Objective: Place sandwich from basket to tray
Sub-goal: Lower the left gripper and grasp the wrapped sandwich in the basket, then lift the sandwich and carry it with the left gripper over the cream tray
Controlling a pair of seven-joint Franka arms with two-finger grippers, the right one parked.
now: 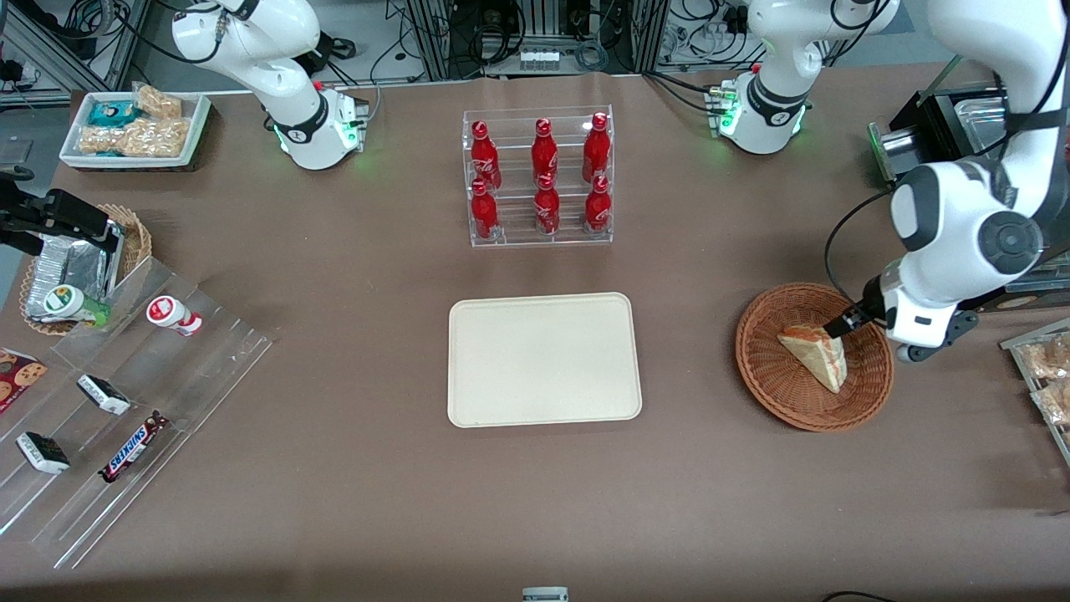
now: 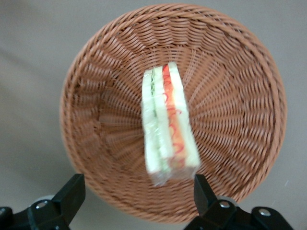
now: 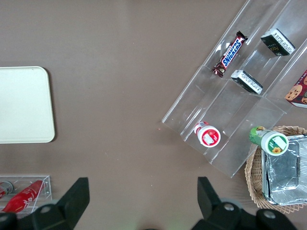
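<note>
Approach phase, nothing grabbed yet.

End effector (image 1: 838,326) at right of front frame, well above basket (image 1: 765,368) rim on the side farther from front cam, well above the sandwich, not touching it. Wrist cam: fingers (image 2: 72,191) spread wide, released, nothing between them; sandwich (image 2: 168,129) off-centre toward the right finger, ahead of the fingertips and lower down, apart from both pads. Basket (image 2: 96,120) fills that view.

Sandwich inside basket, standing on edge, clear of the wicker wall; filling layers face the wrist cam, bread faces point outward. Prob. why wrist is aligned this way: jaws straddle the two flat bread faces, best squeeze axis for a wedge. Clear wrap looks slippery, bread soft, so light clamp advisable.

Tray (image 1: 543,359) at centre of front frame, bare, well apart from basket, toward parked arm's end. Also seen in right wrist cam at left edge (image 3: 24,105).

Bench (image 1: 376,485) brown. Bottle rack (image 1: 539,176) upper centre of front frame, farther from cam than tray; not in the direct path basket→tray.

Next, as a guess: descend, close on bread faces, lift clear of basket rim, translate to tray. Risks: rim snag, wrap slip.
</note>
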